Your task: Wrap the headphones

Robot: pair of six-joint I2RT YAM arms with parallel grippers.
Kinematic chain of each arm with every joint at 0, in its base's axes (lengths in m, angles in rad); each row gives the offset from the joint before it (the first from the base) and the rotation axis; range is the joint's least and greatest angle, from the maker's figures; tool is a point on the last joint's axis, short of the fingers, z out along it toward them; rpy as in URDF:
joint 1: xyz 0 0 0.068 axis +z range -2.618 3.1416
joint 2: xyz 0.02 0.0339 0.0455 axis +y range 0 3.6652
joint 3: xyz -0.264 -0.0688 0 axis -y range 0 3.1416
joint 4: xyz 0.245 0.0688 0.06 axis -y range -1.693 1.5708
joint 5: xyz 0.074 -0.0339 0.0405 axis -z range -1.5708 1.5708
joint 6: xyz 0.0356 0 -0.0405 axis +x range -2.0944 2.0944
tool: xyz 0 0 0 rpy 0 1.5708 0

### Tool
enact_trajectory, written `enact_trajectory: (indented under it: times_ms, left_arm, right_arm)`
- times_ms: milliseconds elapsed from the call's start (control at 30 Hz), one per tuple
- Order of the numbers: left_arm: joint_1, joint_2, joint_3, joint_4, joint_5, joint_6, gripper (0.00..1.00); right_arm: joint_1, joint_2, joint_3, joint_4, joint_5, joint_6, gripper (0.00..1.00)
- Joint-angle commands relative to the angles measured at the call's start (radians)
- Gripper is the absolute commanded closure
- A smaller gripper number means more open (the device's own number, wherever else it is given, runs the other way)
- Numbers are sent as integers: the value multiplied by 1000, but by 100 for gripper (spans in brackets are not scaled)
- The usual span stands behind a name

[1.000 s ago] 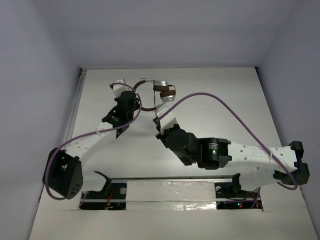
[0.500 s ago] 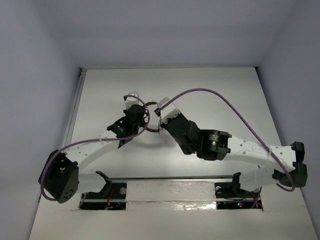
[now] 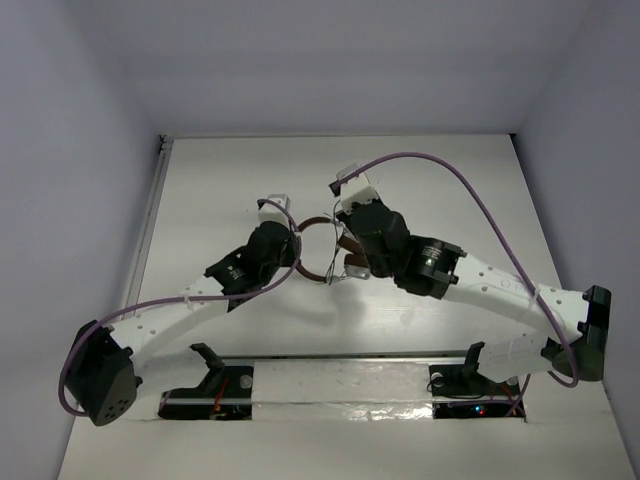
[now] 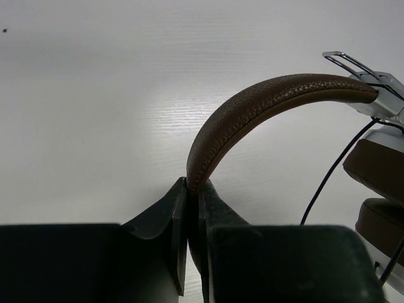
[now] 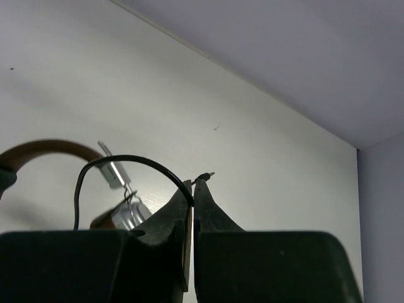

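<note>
Over the last second we have pulled the headphones [image 4: 372,170] back toward us while our right claw [image 5: 192,188] swung to their far side, likely laying a turn of cord [image 5: 126,159]. It pinches that cord. Our left claw [image 4: 191,189] is clenched on the headband [image 4: 252,101], the rest hanging just beside it.

Two white-and-black jointed robot arms reach inward. The left arm [image 3: 190,300] stretches toward 2 o'clock, its black two-finger left gripper [image 4: 192,184] clamped on the brown leather headband [image 4: 265,101] of the headphones [image 4: 377,165]. The right arm [image 3: 490,285] leans toward 10 o'clock, the right gripper [image 5: 192,184] pinching their thin black cord [image 5: 126,159].
</note>
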Motion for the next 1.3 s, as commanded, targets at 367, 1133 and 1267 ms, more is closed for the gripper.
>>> enact_trajectory:
  times_ms: [367,1133,1267]
  left_arm:
    - [-39,-88,-2,97,157,30,100]
    - [-19,-226,84,120,259,15,100]
    - [33,-238,76,135,302,-5,100]
  right_arm:
    - [-153,11,-45,99,-100,99,100]
    - [-326,-143,-326,274,-491,362,100]
    - [-347,-173,-361,317,-537,386,100]
